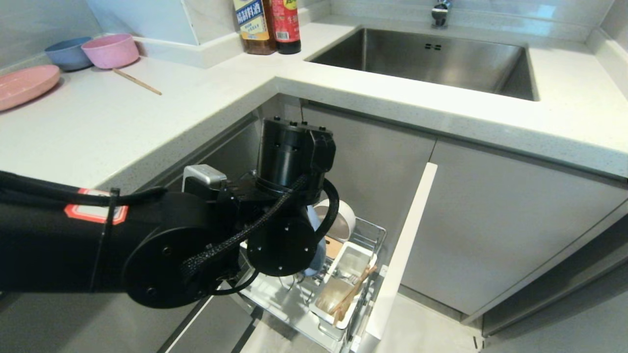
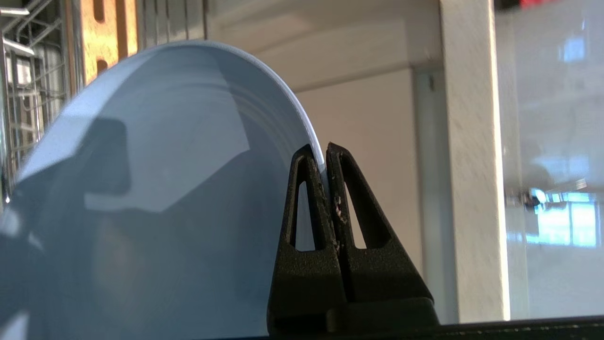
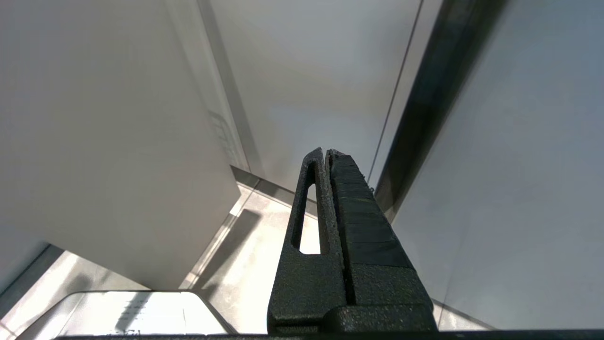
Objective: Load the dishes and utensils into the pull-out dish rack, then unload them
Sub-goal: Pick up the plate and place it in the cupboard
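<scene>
The wide pale blue round plate [image 2: 155,189] is pinched by its rim between the closed left gripper [image 2: 325,153] fingers, held on edge over the chrome wire pull-out dish rack [image 1: 370,230], at six o'clock below the worktop [image 1: 147,127], presumably to suit its slots.

The worktop [image 1: 147,127] and the pull-out dish rack [image 1: 373,230] are seen from above by the head view. The pale blue plate [image 2: 155,189] and the rack are shown very near by the left wrist view. Only cabinet fronts [image 3: 108,141] and floor are faced by the right wrist view.
</scene>
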Robot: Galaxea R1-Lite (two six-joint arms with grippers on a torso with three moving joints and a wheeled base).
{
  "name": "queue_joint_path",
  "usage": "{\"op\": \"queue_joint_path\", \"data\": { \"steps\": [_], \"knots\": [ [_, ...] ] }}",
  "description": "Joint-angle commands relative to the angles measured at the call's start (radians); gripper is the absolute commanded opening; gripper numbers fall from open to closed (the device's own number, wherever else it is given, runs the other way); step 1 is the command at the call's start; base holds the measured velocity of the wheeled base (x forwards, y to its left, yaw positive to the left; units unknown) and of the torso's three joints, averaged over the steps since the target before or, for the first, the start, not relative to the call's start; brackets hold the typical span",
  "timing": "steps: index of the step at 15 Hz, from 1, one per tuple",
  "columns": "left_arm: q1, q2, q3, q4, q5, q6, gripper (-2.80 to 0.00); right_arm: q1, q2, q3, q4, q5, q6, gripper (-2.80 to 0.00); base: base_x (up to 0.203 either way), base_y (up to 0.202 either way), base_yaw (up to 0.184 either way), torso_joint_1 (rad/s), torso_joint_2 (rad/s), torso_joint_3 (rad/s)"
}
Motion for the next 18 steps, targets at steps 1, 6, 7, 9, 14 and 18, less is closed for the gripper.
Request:
{"op": "queue_joint_path", "data": {
  "steps": [1,6,7,9,14,18],
  "knots": [
    [0.019,0.022,0.001,-0.02,0.006,-0.008,-2.8,0.0,0.0,0.001,0.0,0.0,0.0,-2.8,0.0,0.0,0.0,0.0,0.0,0.0],
    [0.058,0.071,-0.003,-0.111,-0.005,-0.009,-2.8,0.0,0.0,0.002,0.0,0.0,0.0,-2.8,0.0,0.0,0.0,0.0,0.0,0.0],
    [0.06,0.079,-0.006,-0.129,-0.011,-0.009,-2.8,0.0,0.0,0.002,0.0,0.0,0.0,-2.8,0.0,0.0,0.0,0.0,0.0,0.0],
    [0.068,0.089,-0.005,-0.135,-0.011,-0.012,-2.8,0.0,0.0,0.002,0.0,0.0,0.0,-2.8,0.0,0.0,0.0,0.0,0.0,0.0],
    [0.086,0.112,0.003,-0.183,-0.009,-0.017,-2.8,0.0,0.0,0.002,0.0,0.0,0.0,-2.8,0.0,0.0,0.0,0.0,0.0,0.0],
    [0.098,0.123,0.023,-0.177,-0.006,-0.046,-2.8,0.0,0.0,0.002,0.0,0.0,0.0,-2.8,0.0,0.0,0.0,0.0,0.0,0.0]
  ]
}}
